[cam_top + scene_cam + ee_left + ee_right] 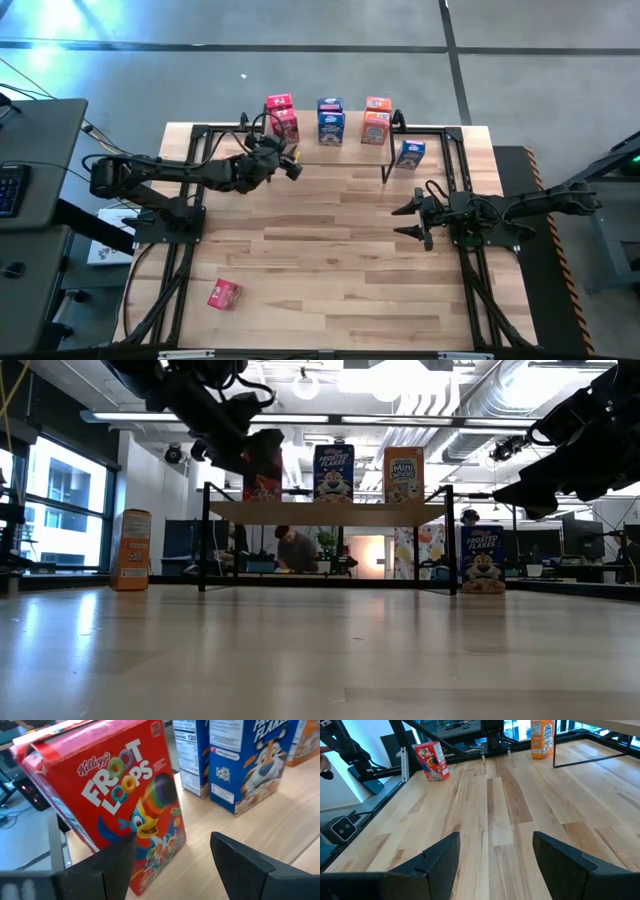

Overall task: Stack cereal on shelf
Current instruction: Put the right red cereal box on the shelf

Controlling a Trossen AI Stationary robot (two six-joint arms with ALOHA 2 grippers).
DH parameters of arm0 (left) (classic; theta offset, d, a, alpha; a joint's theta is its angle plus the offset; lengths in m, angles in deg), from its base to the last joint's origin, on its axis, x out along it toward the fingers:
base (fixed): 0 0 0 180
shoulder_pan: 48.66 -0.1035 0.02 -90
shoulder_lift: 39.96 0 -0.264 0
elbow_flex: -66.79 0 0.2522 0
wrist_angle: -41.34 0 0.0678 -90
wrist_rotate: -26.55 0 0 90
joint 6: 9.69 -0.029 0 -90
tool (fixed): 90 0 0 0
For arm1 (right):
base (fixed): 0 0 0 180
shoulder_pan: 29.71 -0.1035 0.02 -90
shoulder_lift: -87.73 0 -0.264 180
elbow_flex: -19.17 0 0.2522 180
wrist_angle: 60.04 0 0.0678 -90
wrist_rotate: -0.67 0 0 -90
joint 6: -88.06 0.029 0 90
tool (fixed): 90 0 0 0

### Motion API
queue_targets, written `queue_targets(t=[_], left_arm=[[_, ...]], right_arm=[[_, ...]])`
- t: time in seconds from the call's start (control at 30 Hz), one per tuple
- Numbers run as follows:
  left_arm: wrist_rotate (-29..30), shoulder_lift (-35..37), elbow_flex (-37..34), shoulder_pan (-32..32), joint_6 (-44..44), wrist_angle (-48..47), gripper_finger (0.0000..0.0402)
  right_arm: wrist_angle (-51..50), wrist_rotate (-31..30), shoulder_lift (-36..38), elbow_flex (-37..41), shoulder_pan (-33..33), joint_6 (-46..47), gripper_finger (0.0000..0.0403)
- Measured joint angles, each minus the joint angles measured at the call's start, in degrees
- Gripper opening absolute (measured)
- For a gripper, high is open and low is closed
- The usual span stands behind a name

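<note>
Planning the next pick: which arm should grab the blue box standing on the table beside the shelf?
Right. The right gripper hovers open over the table near the blue box by the shelf. The left gripper is open at the red box at the shelf's far end.

Bright overhead lights, glare on floor point(60, 40).

From my station I see the bare wooden tabletop point(330, 260) on its black frame point(175, 290), and a grey desk point(40, 180) with a keyboard point(8, 190) off to one side. A person point(296, 550) sits in the office behind, near tall windows point(60, 510).
</note>
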Motion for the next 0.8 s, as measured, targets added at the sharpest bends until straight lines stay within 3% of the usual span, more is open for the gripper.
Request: queue_targets(t=[0.5,0.8], left_arm=[[2.94,0.00,0.00,0.54,4.52,-3.99,0.0246],[2.54,0.01,0.00,4.09,4.95,5.79,0.0246]], right_arm=[[0.00,0.00,0.01,0.00,0.00,0.01,0.0244],[0.00,0.01,0.01,0.00,0.00,0.01,0.0244]])
